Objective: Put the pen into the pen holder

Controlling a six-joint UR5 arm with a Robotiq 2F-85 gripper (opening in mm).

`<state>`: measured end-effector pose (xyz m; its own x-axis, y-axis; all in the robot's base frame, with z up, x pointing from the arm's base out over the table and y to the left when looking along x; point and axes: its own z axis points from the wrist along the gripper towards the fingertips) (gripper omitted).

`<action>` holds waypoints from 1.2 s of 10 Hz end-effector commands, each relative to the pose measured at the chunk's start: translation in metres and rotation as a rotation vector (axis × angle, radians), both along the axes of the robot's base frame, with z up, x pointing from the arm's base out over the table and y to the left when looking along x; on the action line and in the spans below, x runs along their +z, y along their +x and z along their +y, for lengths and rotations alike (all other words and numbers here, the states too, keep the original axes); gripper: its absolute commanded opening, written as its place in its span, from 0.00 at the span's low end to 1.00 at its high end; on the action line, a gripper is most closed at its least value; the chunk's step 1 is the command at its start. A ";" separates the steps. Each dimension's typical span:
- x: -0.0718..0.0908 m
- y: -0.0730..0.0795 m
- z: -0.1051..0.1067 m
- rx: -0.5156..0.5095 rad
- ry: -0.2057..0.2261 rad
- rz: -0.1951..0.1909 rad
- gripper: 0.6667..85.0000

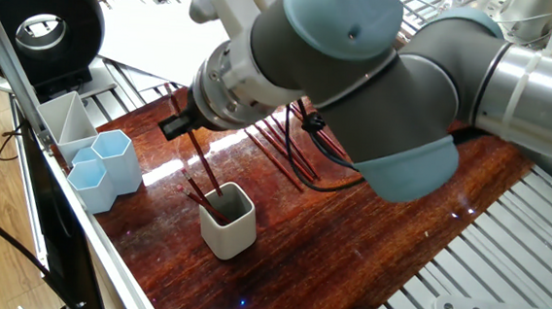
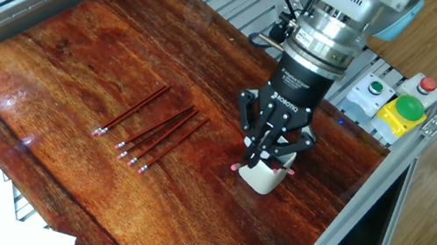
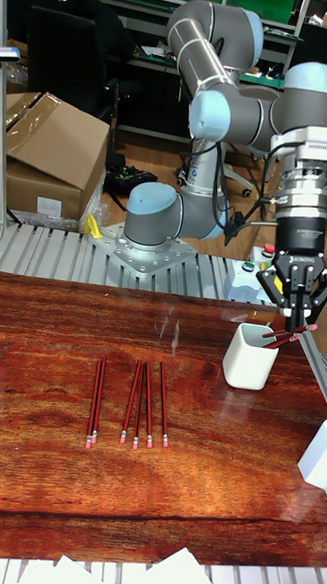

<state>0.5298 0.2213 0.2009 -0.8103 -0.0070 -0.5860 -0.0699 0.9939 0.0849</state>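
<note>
The off-white pen holder [image 1: 229,224] stands near the table's front edge and has two red pens [image 1: 193,193] leaning in it. My gripper [image 2: 263,155] hangs right above the holder [image 2: 265,178], shut on another red pen [image 1: 201,159]. This pen slants down, and its lower end sits inside the cup. In the tall fixed view the gripper [image 3: 298,325] is over the right rim of the holder [image 3: 247,358], and pen ends [image 3: 286,339] stick out over that rim beneath the fingers.
Several red pens [image 2: 153,129] lie in a row on the wooden table. Two pale blue hexagonal cups [image 1: 108,162] and a grey compartment tray [image 1: 62,115] sit at the table's end. A button box [image 2: 399,106] is mounted beyond the edge.
</note>
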 end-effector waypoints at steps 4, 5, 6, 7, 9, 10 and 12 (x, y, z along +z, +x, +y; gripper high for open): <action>-0.006 -0.008 -0.005 -0.019 0.012 0.031 0.00; -0.016 -0.022 -0.016 -0.039 -0.026 0.096 0.00; -0.024 -0.035 -0.019 -0.050 -0.035 0.155 0.00; -0.029 -0.044 -0.024 -0.065 -0.047 0.197 0.00; -0.030 -0.047 -0.021 -0.081 -0.027 0.211 0.00; -0.030 -0.046 -0.026 -0.092 -0.040 0.206 0.00; -0.028 -0.044 -0.025 -0.092 -0.034 0.195 0.00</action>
